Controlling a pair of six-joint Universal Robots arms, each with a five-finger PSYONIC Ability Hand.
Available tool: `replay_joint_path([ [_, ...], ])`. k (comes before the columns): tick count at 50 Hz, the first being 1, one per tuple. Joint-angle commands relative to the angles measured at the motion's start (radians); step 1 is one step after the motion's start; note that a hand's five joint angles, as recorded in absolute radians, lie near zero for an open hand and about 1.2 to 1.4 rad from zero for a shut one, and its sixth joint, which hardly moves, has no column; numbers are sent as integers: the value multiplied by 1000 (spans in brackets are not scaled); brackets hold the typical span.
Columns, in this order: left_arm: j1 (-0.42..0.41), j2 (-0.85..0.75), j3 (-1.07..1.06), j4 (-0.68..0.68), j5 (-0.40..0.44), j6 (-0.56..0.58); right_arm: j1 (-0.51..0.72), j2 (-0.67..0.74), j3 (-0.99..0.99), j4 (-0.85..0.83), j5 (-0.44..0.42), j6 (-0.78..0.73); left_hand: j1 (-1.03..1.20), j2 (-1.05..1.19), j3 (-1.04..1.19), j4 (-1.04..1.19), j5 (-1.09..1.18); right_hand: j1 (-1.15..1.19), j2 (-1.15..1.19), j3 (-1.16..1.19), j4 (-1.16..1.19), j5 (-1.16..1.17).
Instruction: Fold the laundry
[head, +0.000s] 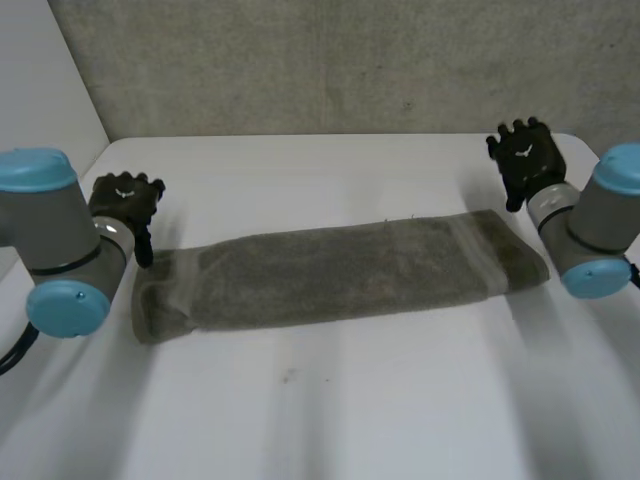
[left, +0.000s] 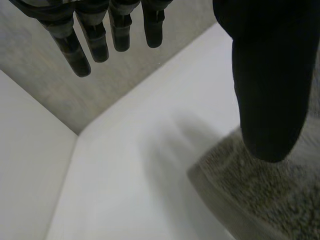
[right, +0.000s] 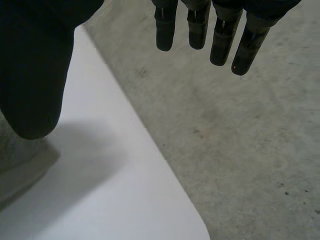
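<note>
Towel (head: 340, 270) corner partly hidden behind thumb of left hand (left: 270, 75).

White table (head: 350, 420), 1 grey-green towel (head: 340, 275) folded to long strip, flat across mid, L-R

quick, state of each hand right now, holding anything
Left hand: open, holding nothing, by one end of the towel.
Right hand: open, holding nothing, by the other end.
</note>
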Motion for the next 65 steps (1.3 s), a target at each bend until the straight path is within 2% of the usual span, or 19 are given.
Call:
replay_joint_path([
  [1,-7,167,-126,0,2,0,-19,-196,143,36,-37,147,-16,-7,-8,-8,-29,-38,-54,-40,-60,-72],
  [3,-17,201,-163,0,2,0,-69,-262,192,133,-96,165,-16,-7,-8,-8,-29,-38,-54,-40,-60,-72],
  [4,-26,233,-202,0,2,0,-70,-262,192,134,-96,165,-16,-7,-8,-8,-29,-38,-54,-40,-60,-72],
  [6,-37,259,-240,1,2,0,-106,-305,222,260,-150,164,-16,-7,-8,-8,-29,-38,-54,-40,-60,-72],
  [10,-54,293,-309,3,2,-2,-134,-322,244,385,-178,164,-16,-7,-8,-8,-29,-38,-54,-40,-60,-72],
  [14,-69,312,-381,35,2,-28,-184,-319,288,489,-207,149,-16,-7,-8,-8,-29,198,181,195,175,163],
  [17,-72,313,-417,70,2,-62,-197,-311,302,487,-222,141,-7,2,0,1,-21,219,203,217,197,184],
  [22,-72,301,-441,110,2,-94,-234,-246,347,438,-297,83,-4,5,3,4,-18,269,252,266,246,234],
  [31,-70,299,-454,115,2,-95,-240,-176,348,390,-316,66,-10,-1,-2,-2,-24,448,431,446,426,413],
  [32,-70,299,-454,115,2,-95,-240,-169,350,373,-316,66,-10,-1,-2,-2,-24,529,513,527,507,495],
  [36,-72,299,-461,115,3,-96,-240,-155,353,333,-313,64,-10,-1,-2,-2,-24,721,705,719,699,686],
  [37,-72,299,-461,115,3,-95,-240,-152,353,313,-308,66,-10,-1,-2,-2,-24,1026,1010,1024,1004,992],
  [38,-72,298,-464,115,3,-95,-241,-152,353,292,-304,66,-10,-1,-2,-2,-24,1182,1166,1180,1160,1148],
  [44,-76,287,-473,118,5,-97,-257,-180,370,276,-277,69,-13,-4,-5,-5,-27,1184,1167,1181,1161,1149],
  [52,-90,241,-460,156,5,-95,-289,-292,477,284,-181,33,-7,2,0,1,-21,1184,1167,1181,1161,1149],
  [55,-90,240,-460,156,5,-95,-353,-321,511,286,-139,-37,-7,2,0,1,-21,1184,1167,1181,1161,1149],
  [57,-90,240,-460,156,5,-95,-421,-348,541,290,-97,-151,-7,2,0,1,-21,1184,1167,1181,1161,1149],
  [60,-90,241,-463,156,5,-95,-488,-368,554,301,-58,-239,-7,2,0,1,-21,1184,1167,1181,1161,1149],
  [65,-90,244,-467,156,5,-95,-518,-393,543,301,-31,-258,-10,-1,-2,-2,-24,1184,1167,1181,1161,1149],
])
